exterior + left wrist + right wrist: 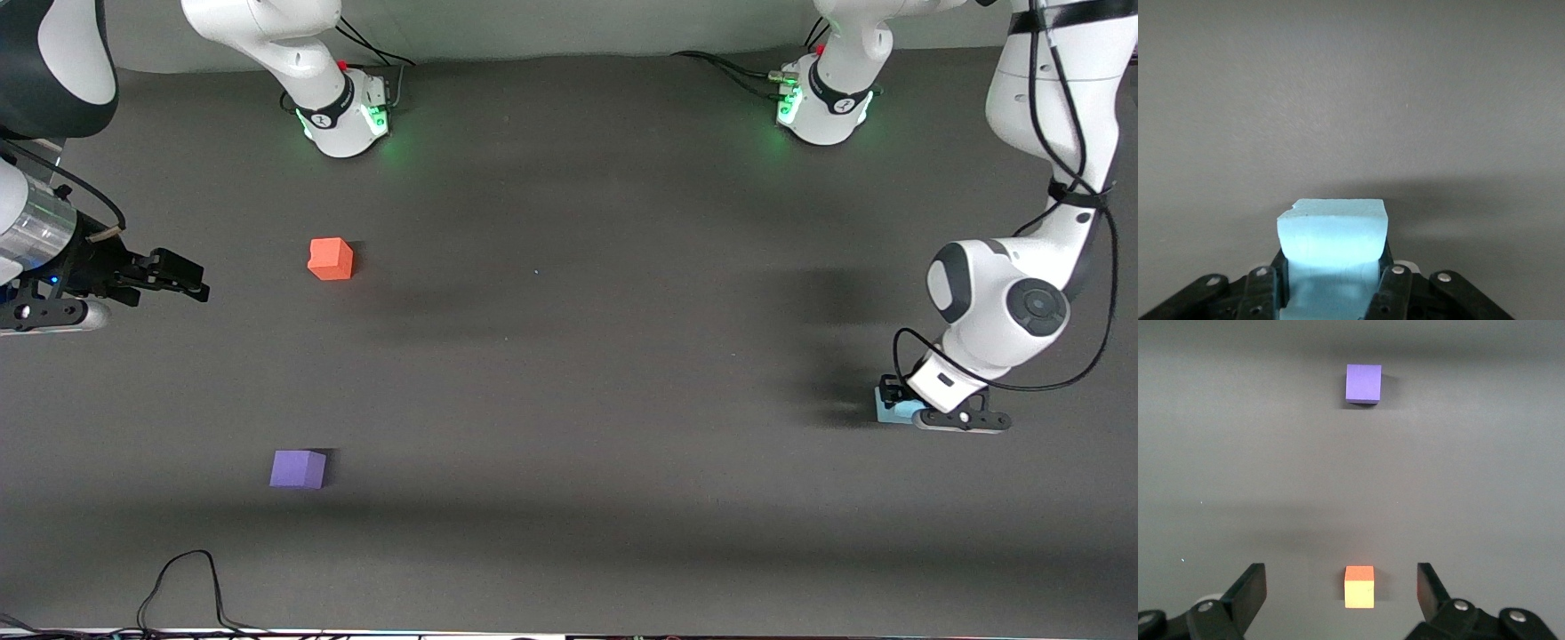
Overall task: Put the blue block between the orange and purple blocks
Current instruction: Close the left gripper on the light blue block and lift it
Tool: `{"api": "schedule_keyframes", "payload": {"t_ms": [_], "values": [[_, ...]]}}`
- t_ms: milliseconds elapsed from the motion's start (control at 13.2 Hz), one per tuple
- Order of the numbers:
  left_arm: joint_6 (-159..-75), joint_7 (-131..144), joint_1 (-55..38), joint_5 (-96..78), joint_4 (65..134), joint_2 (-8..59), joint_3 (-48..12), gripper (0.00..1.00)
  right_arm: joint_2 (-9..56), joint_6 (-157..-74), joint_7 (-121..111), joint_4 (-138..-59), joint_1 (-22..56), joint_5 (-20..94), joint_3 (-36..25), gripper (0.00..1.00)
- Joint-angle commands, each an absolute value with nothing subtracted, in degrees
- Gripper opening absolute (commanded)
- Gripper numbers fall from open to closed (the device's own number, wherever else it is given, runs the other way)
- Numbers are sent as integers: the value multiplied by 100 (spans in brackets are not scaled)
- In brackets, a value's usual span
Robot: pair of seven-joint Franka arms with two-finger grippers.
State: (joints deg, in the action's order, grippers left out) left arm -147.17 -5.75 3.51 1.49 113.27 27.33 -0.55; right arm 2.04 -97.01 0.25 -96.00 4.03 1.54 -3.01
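Now my left gripper (896, 411) clamps the blue block (1332, 230) low at the table (569, 356); my right gripper (1341, 590) waits, fingers spread, above the orange block (1359, 586), purple block (1363, 383) ahead.

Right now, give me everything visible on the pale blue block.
The small pale sky-blue matte cube looks like soft foam, with slightly rounded edges and a small nick at one top corner. It is low at the dark grey table toward the left arm's end, clamped between the black fingers of the left end effector, which is shut on two of its sides. Whether it rests on the table cannot be told. It lies well apart from the other two cubes.
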Motion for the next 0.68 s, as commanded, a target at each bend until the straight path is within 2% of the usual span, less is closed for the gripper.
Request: {"api": "schedule_keyframes", "payload": {"t_ms": [0,454,605], "values": [[-13443,-571,369,211,10725,2365,-62,45,150,-9765,-53,-9650,439,79,-334,100],[-10210,-108,194,114,8705,2118,-184,46,149,-9765,-53,-9642,439,79,-334,100],[-9608,524,-86,88,8106,2127,-351,46,158,-9765,-53,-9650,431,79,-334,100]]}}
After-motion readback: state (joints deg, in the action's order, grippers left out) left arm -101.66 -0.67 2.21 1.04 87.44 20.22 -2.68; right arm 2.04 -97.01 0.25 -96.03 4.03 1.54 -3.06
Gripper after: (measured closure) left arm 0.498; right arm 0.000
